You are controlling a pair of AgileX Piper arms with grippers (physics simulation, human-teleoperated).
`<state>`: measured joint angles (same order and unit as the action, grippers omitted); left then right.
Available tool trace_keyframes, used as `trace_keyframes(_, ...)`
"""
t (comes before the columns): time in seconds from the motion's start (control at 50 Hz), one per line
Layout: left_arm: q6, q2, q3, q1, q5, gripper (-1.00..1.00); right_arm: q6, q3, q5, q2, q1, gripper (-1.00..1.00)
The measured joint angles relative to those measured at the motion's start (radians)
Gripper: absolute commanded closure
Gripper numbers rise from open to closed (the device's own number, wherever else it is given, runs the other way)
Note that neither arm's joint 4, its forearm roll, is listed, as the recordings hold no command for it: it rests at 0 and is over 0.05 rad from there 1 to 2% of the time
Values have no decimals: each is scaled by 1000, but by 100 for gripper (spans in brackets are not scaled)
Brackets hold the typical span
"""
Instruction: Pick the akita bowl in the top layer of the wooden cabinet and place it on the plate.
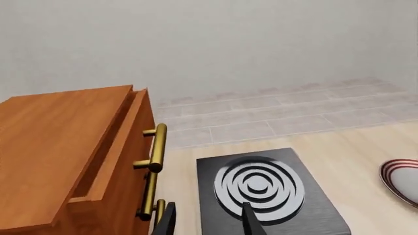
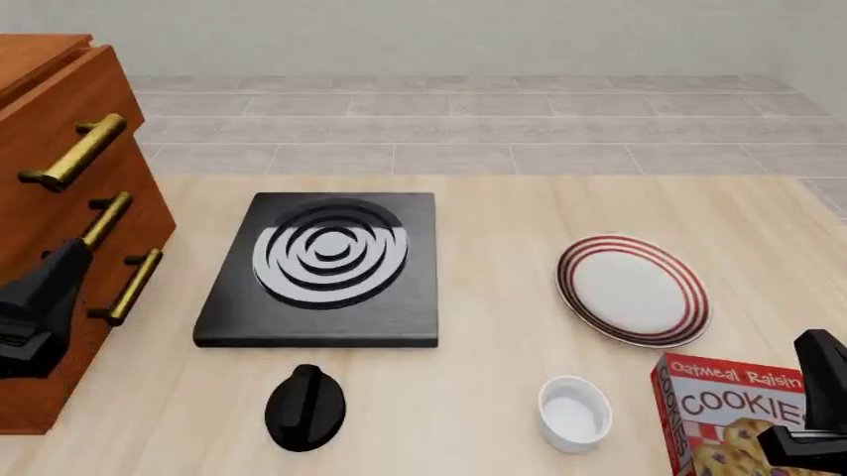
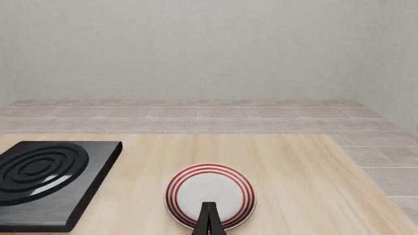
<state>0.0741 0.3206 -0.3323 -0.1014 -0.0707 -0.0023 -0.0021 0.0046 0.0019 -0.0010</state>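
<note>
The wooden cabinet (image 2: 40, 129) stands at the table's left edge, with brass bar handles on its drawers. Its top layer (image 1: 121, 132) sits pulled out a little, and the inside is hidden. The akita bowl is out of view. The plate (image 2: 633, 290), white with red rings, lies empty on the right side of the table. My left gripper (image 1: 209, 223) is open, close in front of the cabinet's handles (image 1: 155, 152). My right gripper (image 3: 209, 223) is shut on nothing, low at the near right, pointing at the plate (image 3: 210, 195).
A black stove slab (image 2: 324, 268) with rings lies between cabinet and plate. In front of it sits a black rounded object (image 2: 304, 407). A plain white cup (image 2: 574, 414) and a cookie box (image 2: 731, 416) stand near the front right, beside my right arm (image 2: 818, 402).
</note>
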Motion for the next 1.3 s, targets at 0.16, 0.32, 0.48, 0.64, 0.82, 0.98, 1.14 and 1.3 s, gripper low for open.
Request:
trace_keyframes(0.16,3,35,-75,-6,-47,-100,-4,0,-6,7,0,100)
trace_keyframes(0.32,11,71,-154,-8,-97,-100,-8,0,-26,28,0,100)
trace_keyframes(0.48,21,108,-208,0,-127,-100,-11,-1,-36,38,-1,100)
trace_keyframes(0.64,21,145,-251,9,-152,-100,-11,-1,-32,34,-1,100)
trace_keyframes(0.82,16,181,-305,13,-193,-100,-8,-1,-28,30,-2,100)
trace_keyframes(0.98,28,203,-346,17,-225,-100,-8,-1,-22,23,-2,100)
trace_keyframes(1.14,37,226,-388,24,-263,-100,-9,-1,-20,21,-1,100)
trace_keyframes(1.3,52,252,-430,18,-304,-100,-10,-1,-19,20,-1,100)
